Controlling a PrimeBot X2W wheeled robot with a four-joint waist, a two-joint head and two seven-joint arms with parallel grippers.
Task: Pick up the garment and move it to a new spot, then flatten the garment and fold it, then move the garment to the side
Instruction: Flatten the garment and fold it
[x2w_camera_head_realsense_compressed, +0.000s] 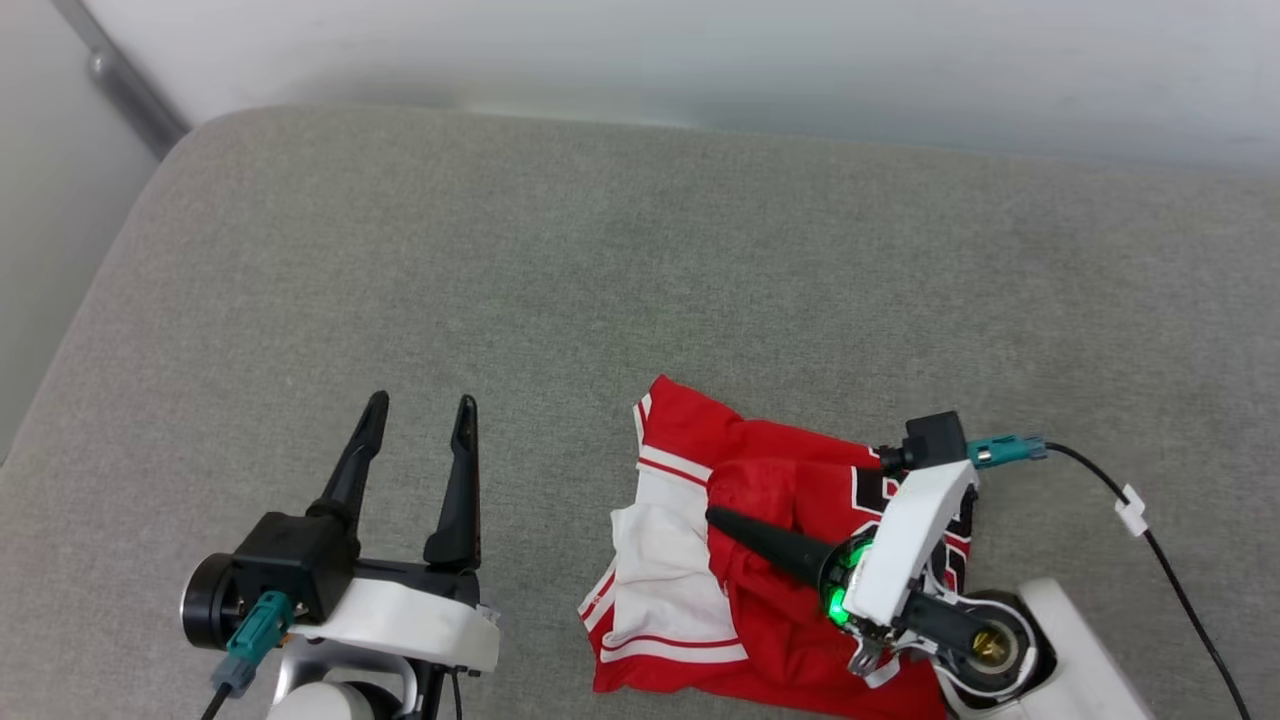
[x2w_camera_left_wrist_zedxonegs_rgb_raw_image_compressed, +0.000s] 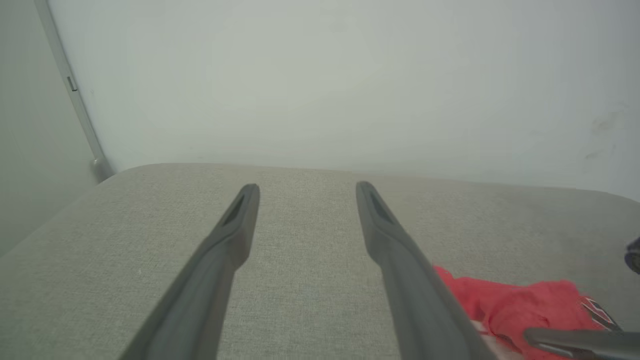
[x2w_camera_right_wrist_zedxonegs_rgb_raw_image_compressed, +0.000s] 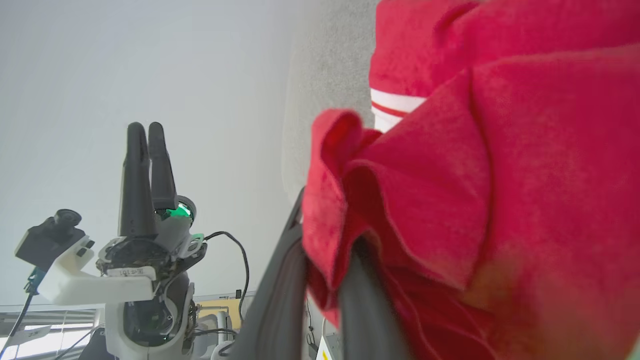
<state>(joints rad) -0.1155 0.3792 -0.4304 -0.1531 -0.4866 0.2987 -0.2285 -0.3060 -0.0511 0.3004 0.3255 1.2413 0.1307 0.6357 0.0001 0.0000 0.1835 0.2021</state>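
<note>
- A wide, grey, woven-fabric padded surface (x2w_camera_head_realsense_compressed: 600, 250) with rounded corners is seen beneath everything, backed by a plain pale wall (x2w_camera_head_realsense_compressed: 700, 50). Most of it lies bare, so room for flattening is given.
- A bright red, soft athletic garment (x2w_camera_head_realsense_compressed: 680, 560) with white panels and thin red-and-white stripe trim is found crumpled on the near right part of that surface. The step in hand is judged to be the flattening and folding. Since only one fold is gripped, it should be laid over slowly, so that nothing is dragged or slipped out.
- The right gripper (x2w_camera_head_realsense_compressed: 714, 517), two long dark fingers on a white wrist housing, is seen pressed together on a raised red fold near the middle of the heap. In the right wrist view, cloth is draped over and between its fingers. The bulk of the garment is spread below and to both sides of the fingertips.
- The left gripper (x2w_camera_head_realsense_compressed: 420, 405), of the same build, is held with fingers spread and nothing between them, over bare grey fabric. The garment lies to its right, well apart.
- A thin black cable (x2w_camera_head_realsense_compressed: 1180, 593) is trailed just right of the garment and should be kept clear.
</note>
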